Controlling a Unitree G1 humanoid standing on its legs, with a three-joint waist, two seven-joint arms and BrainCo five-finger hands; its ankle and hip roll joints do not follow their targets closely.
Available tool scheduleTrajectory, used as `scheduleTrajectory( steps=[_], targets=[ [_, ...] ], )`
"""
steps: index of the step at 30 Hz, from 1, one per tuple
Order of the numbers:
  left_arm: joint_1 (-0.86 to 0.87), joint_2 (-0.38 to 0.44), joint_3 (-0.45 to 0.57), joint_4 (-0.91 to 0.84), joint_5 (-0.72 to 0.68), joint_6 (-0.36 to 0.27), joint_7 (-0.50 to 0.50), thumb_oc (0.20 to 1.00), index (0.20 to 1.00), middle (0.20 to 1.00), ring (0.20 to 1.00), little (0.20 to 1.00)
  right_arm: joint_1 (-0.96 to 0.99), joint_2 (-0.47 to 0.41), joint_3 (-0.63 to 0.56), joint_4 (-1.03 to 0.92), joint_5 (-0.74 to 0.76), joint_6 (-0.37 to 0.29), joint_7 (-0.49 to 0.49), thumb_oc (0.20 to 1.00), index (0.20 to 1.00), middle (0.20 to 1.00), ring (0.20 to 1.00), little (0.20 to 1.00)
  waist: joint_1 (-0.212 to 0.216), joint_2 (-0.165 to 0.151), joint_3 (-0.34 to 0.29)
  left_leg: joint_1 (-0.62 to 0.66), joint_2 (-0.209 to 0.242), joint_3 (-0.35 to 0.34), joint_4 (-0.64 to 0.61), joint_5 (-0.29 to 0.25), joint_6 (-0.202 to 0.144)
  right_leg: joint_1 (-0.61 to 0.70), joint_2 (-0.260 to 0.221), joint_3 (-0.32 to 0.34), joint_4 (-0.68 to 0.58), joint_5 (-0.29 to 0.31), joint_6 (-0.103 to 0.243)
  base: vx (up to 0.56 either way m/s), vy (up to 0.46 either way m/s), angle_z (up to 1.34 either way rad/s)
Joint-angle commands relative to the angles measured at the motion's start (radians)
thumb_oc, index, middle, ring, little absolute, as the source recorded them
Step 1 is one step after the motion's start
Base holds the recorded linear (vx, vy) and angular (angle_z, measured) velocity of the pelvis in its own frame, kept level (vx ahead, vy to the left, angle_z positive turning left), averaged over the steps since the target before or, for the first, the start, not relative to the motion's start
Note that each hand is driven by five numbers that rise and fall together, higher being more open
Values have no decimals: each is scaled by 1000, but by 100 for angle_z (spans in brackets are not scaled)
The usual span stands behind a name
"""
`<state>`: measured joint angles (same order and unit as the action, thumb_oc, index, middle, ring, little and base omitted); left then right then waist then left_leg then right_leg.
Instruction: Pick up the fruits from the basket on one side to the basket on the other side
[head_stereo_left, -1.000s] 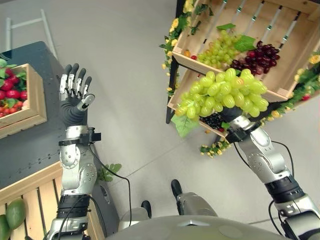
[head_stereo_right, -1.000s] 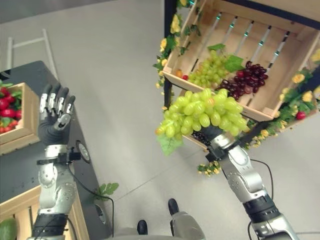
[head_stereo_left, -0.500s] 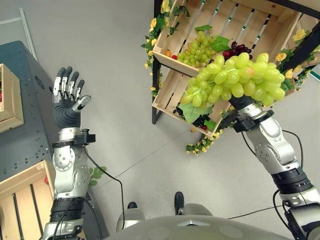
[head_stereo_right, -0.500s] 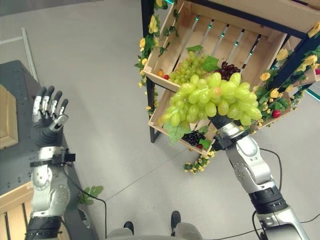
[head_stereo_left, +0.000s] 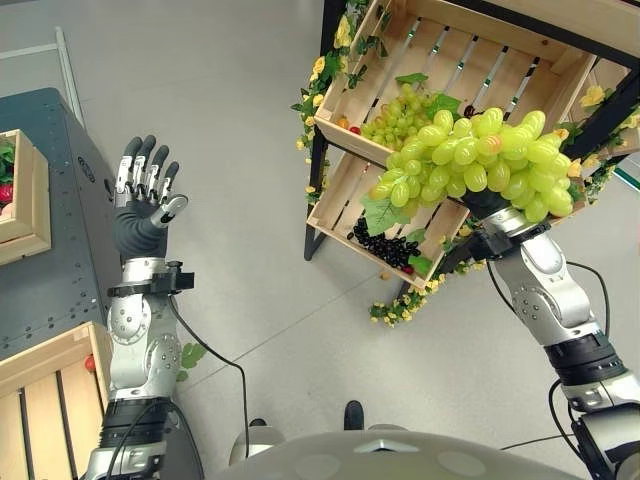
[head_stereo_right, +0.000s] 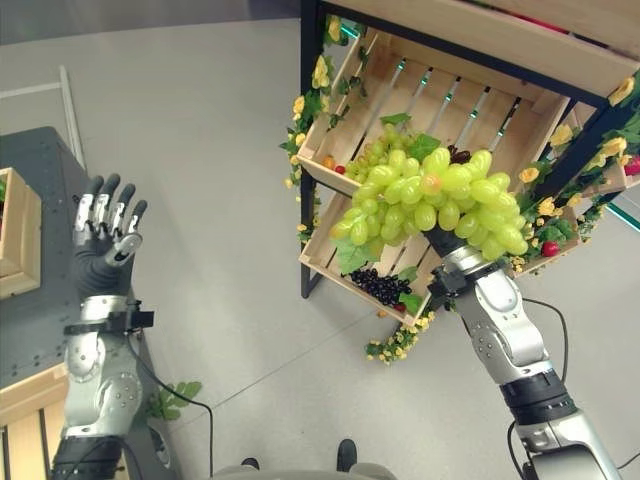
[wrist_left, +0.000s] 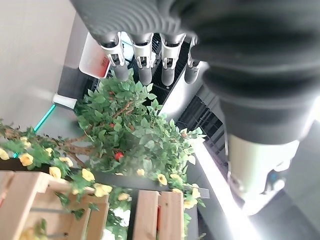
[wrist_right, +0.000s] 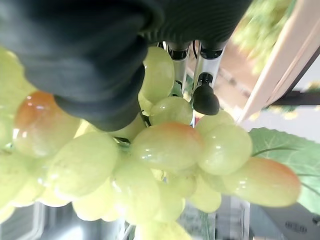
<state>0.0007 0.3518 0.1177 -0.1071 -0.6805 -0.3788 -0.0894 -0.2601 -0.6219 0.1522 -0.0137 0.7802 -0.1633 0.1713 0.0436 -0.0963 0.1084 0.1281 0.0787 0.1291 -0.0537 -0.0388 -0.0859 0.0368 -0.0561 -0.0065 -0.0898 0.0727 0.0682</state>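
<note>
A big bunch of green grapes (head_stereo_left: 470, 165) with a green leaf hangs in the air in front of the shelf of wooden crates. My right hand (head_stereo_left: 484, 206) is under and behind the bunch; in the right wrist view its fingers (wrist_right: 205, 97) curl round the grapes (wrist_right: 165, 145). The upper crate (head_stereo_left: 420, 35) holds more green grapes (head_stereo_left: 395, 115). The lower crate (head_stereo_left: 340, 195) holds black grapes (head_stereo_left: 385, 245). My left hand (head_stereo_left: 145, 195) is raised over the edge of the dark table (head_stereo_left: 50, 270), open and holding nothing.
A wooden crate (head_stereo_left: 25, 215) with red fruit stands on the dark table at the far left. Another slatted crate (head_stereo_left: 45, 400) lies at the lower left. Yellow flowers and leaves (head_stereo_left: 325, 85) trim the shelf. Grey floor lies between table and shelf.
The whole view has swung, so shelf and table sit differently in the picture. My right hand still holds the grape bunch up by the shelf. The left hand stays raised and open.
</note>
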Motion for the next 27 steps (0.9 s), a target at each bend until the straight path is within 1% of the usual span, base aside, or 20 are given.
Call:
scheduleTrajectory(
  steps=[1, 6, 10, 13, 15, 16, 18, 23, 27],
  targets=[
    [-6, 55, -27, -81, -22, -35, -30, 1000, 1000, 1000, 1000, 1000, -132, -2, -39, 15, 39, -93, -20, 200, 200, 200, 200, 200, -2, -26, -39, -42, -51, -45, 0, 30, 28, 47, -23, -35, 66, -75, 43, -1, -6, 4],
    [-9, 49, -50, -100, -58, -34, -35, 1000, 1000, 1000, 1000, 1000, -174, -10, -35, 118, 28, -97, -61, 200, 200, 200, 200, 200, 8, -22, -34, -40, -47, -57, -11, 40, 22, 62, -21, -51, 51, -75, 42, -10, -9, 5],
    [-5, 48, -56, -107, -68, -32, -41, 1000, 1000, 1000, 1000, 1000, -187, -20, -40, 156, 20, -97, -72, 200, 200, 200, 200, 200, 11, -21, -30, -40, -46, -63, -12, 42, 20, 70, -20, -56, 46, -75, 42, -3, -5, 11],
    [-5, 53, -66, -117, -84, -32, -43, 1000, 1000, 1000, 1000, 1000, -241, -40, -34, 252, 18, -102, -104, 200, 200, 200, 200, 200, 18, -20, -25, -41, -46, -70, -14, 46, 18, 74, -18, -61, 41, -73, 41, -13, -3, 11],
    [-6, 55, -68, -119, -86, -33, -43, 1000, 1000, 1000, 1000, 1000, -255, -45, -29, 270, 18, -103, -113, 200, 200, 200, 200, 200, 19, -19, -22, -40, -46, -70, -14, 47, 17, 74, -17, -62, 41, -72, 40, -16, -3, 5],
    [-5, 58, -77, -120, -98, -32, -47, 1000, 1000, 1000, 1000, 1000, -287, -55, -25, 323, 22, -106, -127, 200, 200, 200, 200, 200, 22, -19, -20, -40, -45, -73, -14, 48, 16, 76, -17, -65, 41, -72, 39, -12, -8, 5],
    [-4, 60, -79, -118, -100, -30, -49, 1000, 1000, 1000, 1000, 1000, -301, -60, -23, 345, 17, -104, -133, 200, 200, 200, 200, 200, 22, -18, -19, -40, -45, -74, -15, 49, 15, 77, -16, -67, 40, -72, 39, -15, -9, 6],
    [-7, 86, -87, -122, -113, -29, -57, 1000, 1000, 1000, 1000, 1000, -418, -115, 8, 494, -2, -100, -168, 200, 200, 200, 200, 200, 30, -17, -8, -47, -41, -81, -15, 56, 9, 74, -14, -73, 38, -70, 36, -34, -9, 3],
    [-7, 94, -94, -126, -118, -25, -63, 1000, 1000, 1000, 1000, 1000, -466, -136, 21, 539, -4, -99, -180, 200, 200, 200, 200, 200, 32, -15, 0, -52, -41, -83, -15, 61, 6, 70, -12, -76, 38, -67, 35, -9, -3, 1]
  ],
)
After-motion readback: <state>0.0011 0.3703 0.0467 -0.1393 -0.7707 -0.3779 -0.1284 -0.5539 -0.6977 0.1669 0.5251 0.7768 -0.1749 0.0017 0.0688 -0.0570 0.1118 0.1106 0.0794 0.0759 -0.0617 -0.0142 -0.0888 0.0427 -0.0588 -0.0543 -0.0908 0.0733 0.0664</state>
